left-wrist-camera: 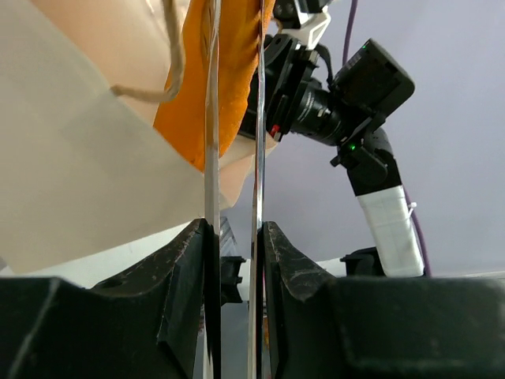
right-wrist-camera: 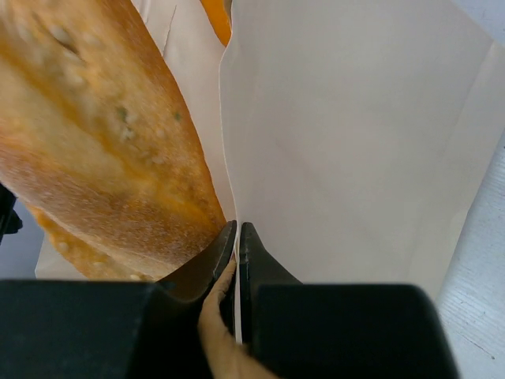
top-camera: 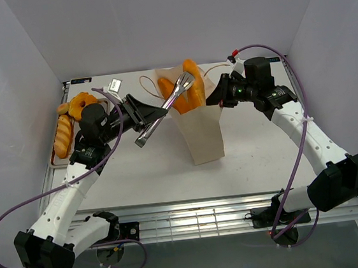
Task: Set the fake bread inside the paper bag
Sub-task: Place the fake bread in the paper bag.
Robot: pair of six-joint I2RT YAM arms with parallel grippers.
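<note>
The tan paper bag stands upright mid-table. Two long golden loaves stick out of its mouth. My left gripper is shut on the thin silver tongs, whose tips reach a loaf at the bag's mouth. In the left wrist view the tong blades run up in front of the orange loaf in the bag. My right gripper is shut on the bag's right rim. In the right wrist view it pinches the bag wall and a cord handle, next to a loaf.
The silver tray lies at the far left, holding another long loaf, a ring doughnut and a small roll. A small white tag is on the left arm. The right arm's camera is just right of the bag.
</note>
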